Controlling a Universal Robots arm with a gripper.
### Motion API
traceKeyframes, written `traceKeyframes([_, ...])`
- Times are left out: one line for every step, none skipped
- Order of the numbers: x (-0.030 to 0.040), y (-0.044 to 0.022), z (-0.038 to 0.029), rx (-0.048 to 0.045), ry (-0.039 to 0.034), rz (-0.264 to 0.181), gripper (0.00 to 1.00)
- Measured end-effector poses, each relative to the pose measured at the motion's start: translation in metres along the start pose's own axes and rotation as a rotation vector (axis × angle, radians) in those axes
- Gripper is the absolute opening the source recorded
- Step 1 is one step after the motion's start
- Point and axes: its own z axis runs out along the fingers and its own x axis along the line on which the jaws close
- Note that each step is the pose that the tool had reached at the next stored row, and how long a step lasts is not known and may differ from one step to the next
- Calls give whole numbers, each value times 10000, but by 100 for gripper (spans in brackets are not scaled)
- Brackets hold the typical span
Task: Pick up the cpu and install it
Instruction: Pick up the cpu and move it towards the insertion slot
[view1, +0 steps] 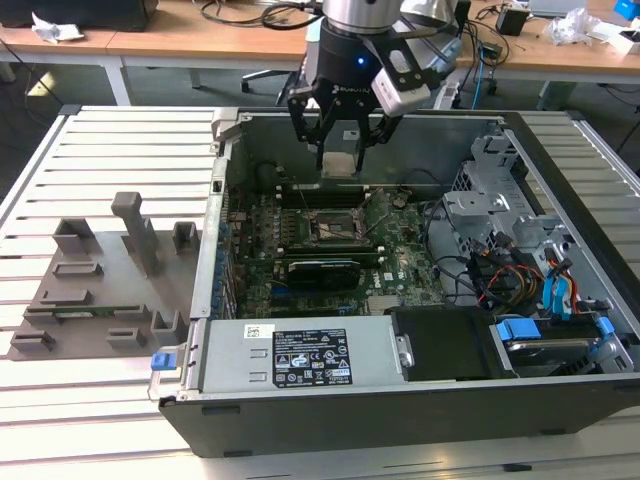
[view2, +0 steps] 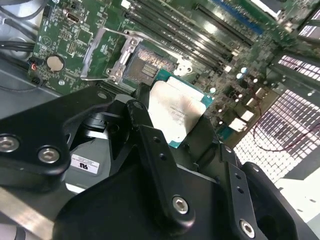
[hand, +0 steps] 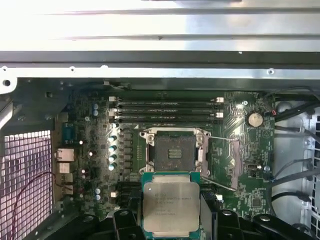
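My gripper (view1: 341, 160) hangs over the open computer case, shut on the cpu (view1: 342, 165), a small square chip with a pale silver top and green edge. In the first wrist view the cpu (hand: 171, 206) sits between the black fingers, above the motherboard and short of the open dark socket (hand: 175, 151), whose metal frame is swung aside. The second wrist view has the cpu (view2: 175, 112) held level above the board, with the socket (view2: 147, 62) beyond it. In the exterior view the socket (view1: 333, 226) lies below the gripper.
The green motherboard (view1: 300, 270) lies inside the black case (view1: 400, 420), with memory slots (hand: 165, 111) beside the socket. Drive bays and cables (view1: 520, 270) fill the exterior view's right. Grey plastic holder blocks (view1: 110, 270) stand on the slatted table at the exterior view's left.
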Motion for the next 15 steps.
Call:
traceKeyframes([-3, 26, 23, 0, 0, 0, 55])
traceKeyframes([-7, 50, 49, 0, 1, 0, 55])
traceKeyframes([-13, 61, 64, 1, 1, -1, 55])
traceKeyframes([-24, 72, 81, 1, 1, -2, 55])
traceKeyframes([-33, 80, 93, 0, 1, 0, 55])
traceKeyframes([-44, 90, 106, 0, 3, -1, 55])
traceKeyframes([-62, 105, 133, 1, 5, 0, 55])
traceKeyframes([-70, 114, 149, 1, 6, 0, 55])
traceKeyframes([-75, 121, 164, 1, 6, 1, 55])
traceKeyframes([-79, 129, 179, 0, 7, 1, 55])
traceKeyframes([-84, 139, 201, -1, 6, 1, 55])
traceKeyframes([-89, 150, 228, -2, 6, 1, 55])
traceKeyframes([-96, 162, 257, 3, 8, -5, 55])
traceKeyframes([-110, 171, 274, 10, 6, -47, 55])
traceKeyframes([-117, 173, 283, 13, 4, -101, 55])
